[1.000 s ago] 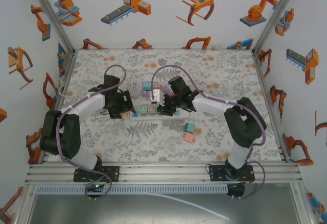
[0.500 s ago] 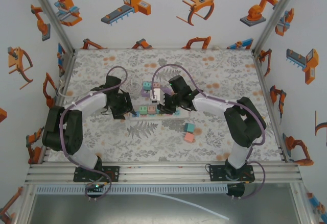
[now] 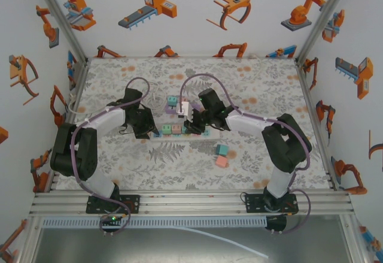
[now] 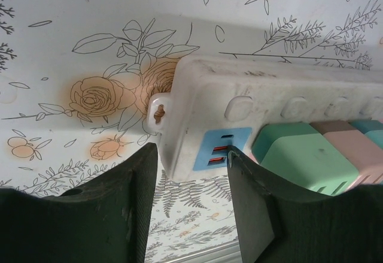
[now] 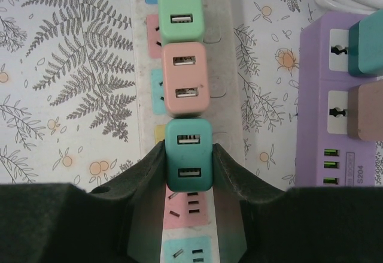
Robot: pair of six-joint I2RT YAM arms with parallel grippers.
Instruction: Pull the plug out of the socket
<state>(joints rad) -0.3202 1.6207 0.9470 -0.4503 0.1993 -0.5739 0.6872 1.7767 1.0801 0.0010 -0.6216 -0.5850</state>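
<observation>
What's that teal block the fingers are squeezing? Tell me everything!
It is a teal plug, a boxy block of smooth-looking plastic with rounded corners and two USB slots on its face. It sits plugged into the white power strip, right next to a pink plug. The right gripper pinches its two sides.

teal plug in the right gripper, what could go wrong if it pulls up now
1. The left gripper only straddles the white strip at its end, with a gap showing beside one finger; the strip may lift along with the teal plug.
2. The pink plug sits flush against the teal plug clamped in the right gripper; a tilted pull could drag it loose too.
</observation>
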